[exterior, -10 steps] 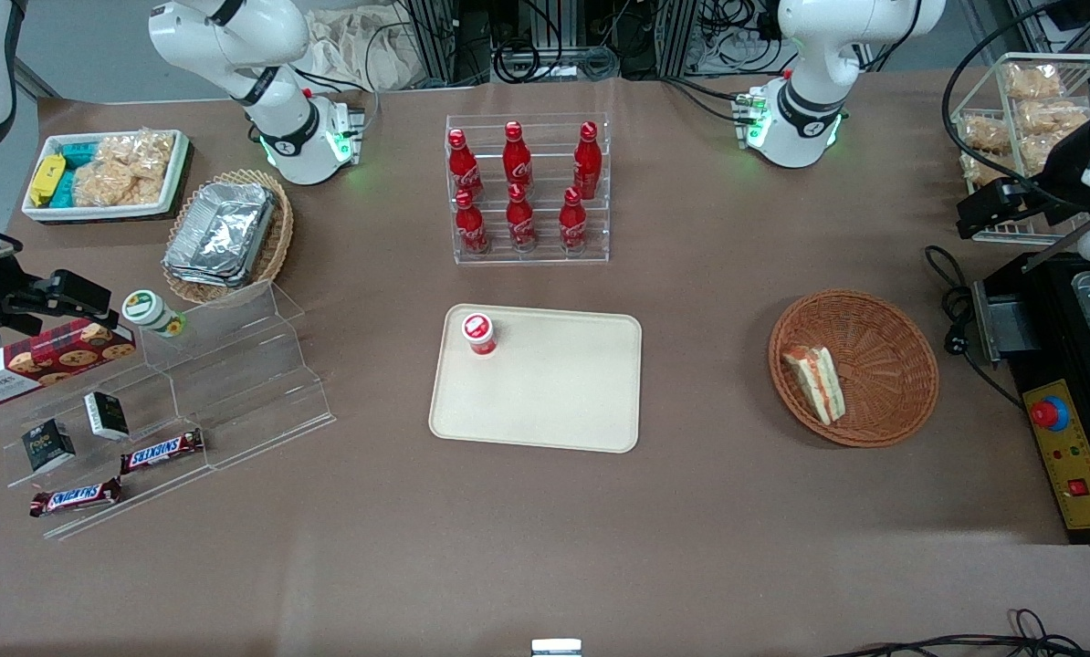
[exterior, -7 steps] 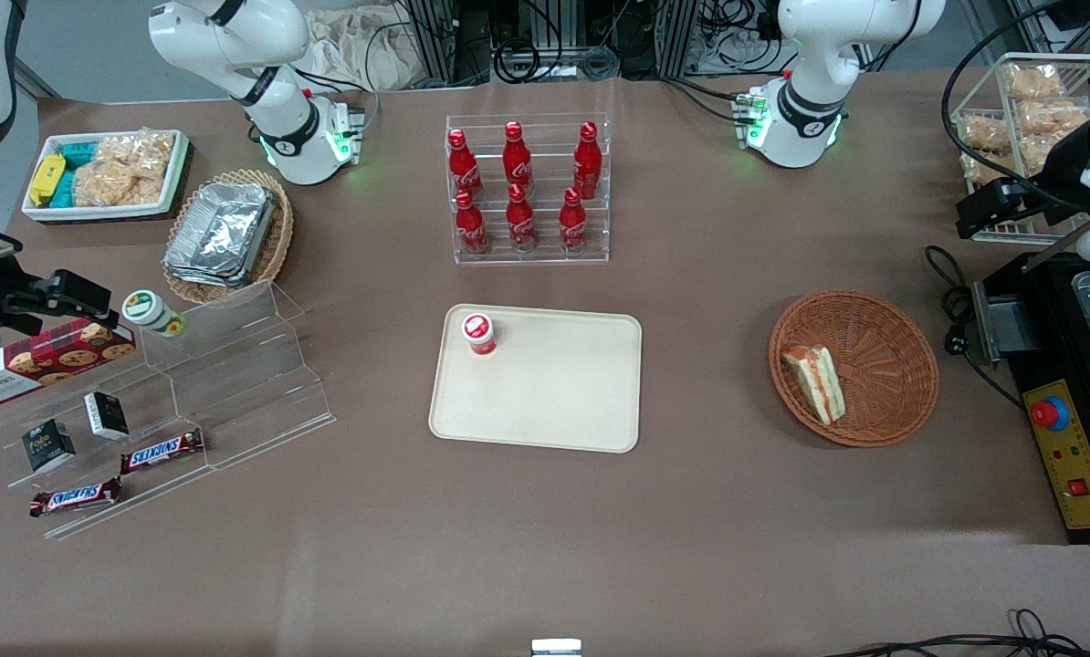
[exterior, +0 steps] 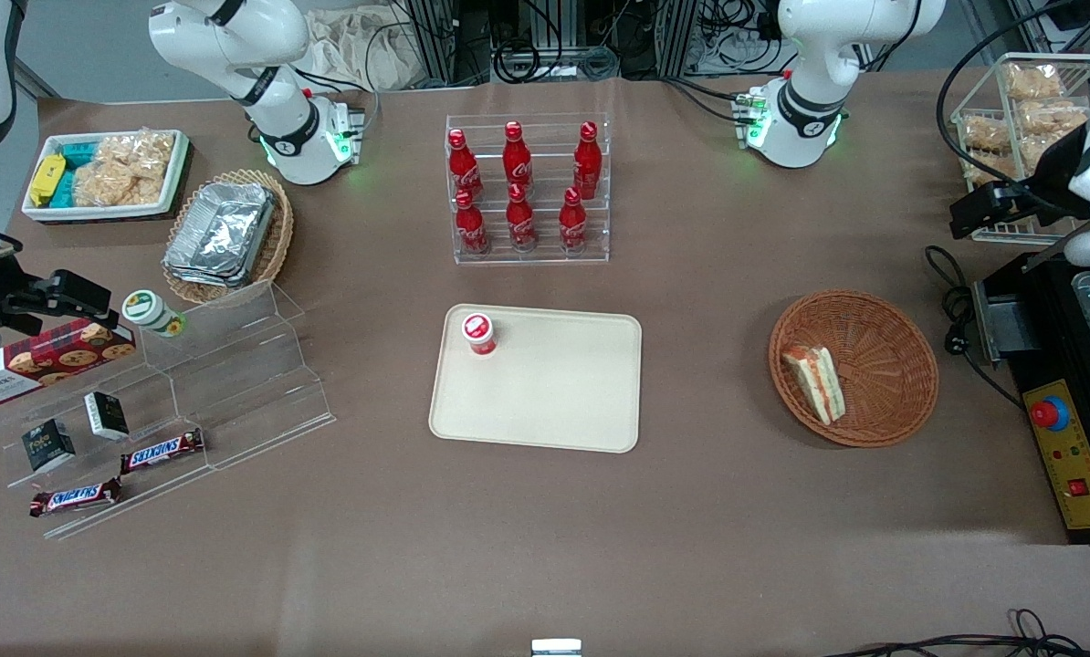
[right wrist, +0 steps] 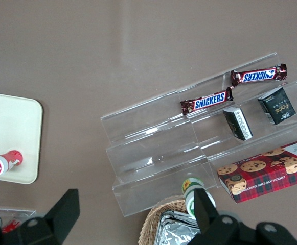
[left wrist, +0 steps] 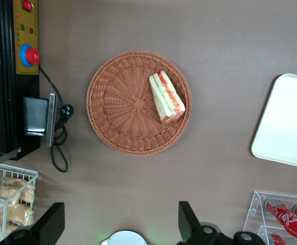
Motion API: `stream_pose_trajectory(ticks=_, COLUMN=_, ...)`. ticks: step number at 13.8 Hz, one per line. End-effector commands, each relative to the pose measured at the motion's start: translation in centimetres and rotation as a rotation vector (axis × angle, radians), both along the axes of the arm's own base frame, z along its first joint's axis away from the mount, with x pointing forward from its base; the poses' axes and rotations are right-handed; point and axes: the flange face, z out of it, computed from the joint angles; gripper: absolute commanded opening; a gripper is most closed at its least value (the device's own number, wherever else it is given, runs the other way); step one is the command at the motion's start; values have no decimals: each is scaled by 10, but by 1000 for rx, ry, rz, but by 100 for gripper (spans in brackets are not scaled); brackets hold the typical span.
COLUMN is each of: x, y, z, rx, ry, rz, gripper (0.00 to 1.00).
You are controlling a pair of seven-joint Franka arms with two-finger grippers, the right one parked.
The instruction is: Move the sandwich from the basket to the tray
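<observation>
The sandwich, a wrapped white wedge with red and green layers, lies in the reddish-brown wicker basket, against the rim nearest the tray. The cream tray sits mid-table with a small red-capped cup standing on one corner. My gripper hangs high over the table's edge at the working arm's end, farther from the front camera than the basket and apart from it. It is open, with nothing between its fingers.
A black machine with a red button and its cable lie beside the basket. A wire rack of snacks stands near the gripper. A clear rack of red bottles stands farther back than the tray.
My gripper has shifted slightly to the left in the front view. The sandwich, basket and tray have not moved.
</observation>
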Motion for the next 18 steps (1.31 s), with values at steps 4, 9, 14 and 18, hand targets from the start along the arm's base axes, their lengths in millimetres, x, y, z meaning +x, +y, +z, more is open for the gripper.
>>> stream_pose_trajectory(ticks=4, x=42, y=-8, z=-90, rx=-8, ry=76, rz=4, gripper=100)
stream_pose_trajectory(ticks=9, x=68, y=-37, z=-202, rx=15, ry=46, rz=175, gripper=100)
stream_pose_trajectory(ticks=14, x=75, y=-78, z=-306, rx=30, ry=10, rz=252, gripper=100)
stream_pose_trajectory(ticks=18, x=67, y=-89, z=-350, rx=119, ry=16, rz=202, gripper=100)
